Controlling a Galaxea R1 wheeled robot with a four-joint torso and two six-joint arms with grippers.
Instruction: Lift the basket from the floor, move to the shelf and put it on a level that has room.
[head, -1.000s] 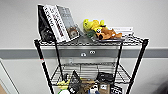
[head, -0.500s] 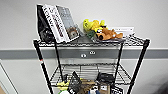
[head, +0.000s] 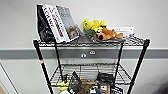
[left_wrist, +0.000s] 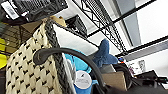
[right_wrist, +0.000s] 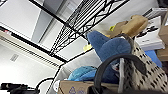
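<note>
The basket (left_wrist: 27, 72) is beige weave flecked black with white lining, holding blue plush toys. The shelf (head: 140, 62) has black posts and black wire tiers.
</note>
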